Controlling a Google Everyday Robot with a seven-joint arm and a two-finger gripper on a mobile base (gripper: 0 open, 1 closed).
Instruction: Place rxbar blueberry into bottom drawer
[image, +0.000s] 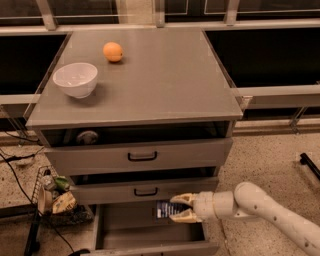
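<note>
The task looks most of the way through but not finished: the rxbar blueberry (162, 209) is not yet lying in the bottom drawer (127, 225). It is held above the drawer's open inside, in the lower centre of the frame. The gripper (175, 209) reaches in from the lower right on its pale arm (270, 212), and its 2 tan fingers (184, 199) are closed onto the right end of the bar, 1 above and 1 below. The bar's left end sticks out free toward the left. The bottom drawer is pulled well out, its plain grey floor showing, and nothing can be seen lying on the visible part. What seems left is to lower the bar a little, let go of it and draw the arm back; whether the drawer must then be shut, the task sentence does not say. The bar looks small, flat and rectangular, dark navy with a pale patch of lettering too small to read. It sits just below the front of the middle drawer (145, 191). At the upper left of the frame, a white bowl (75, 79) and an orange fruit (113, 51) sit apart on the cabinet top (165, 80).
</note>
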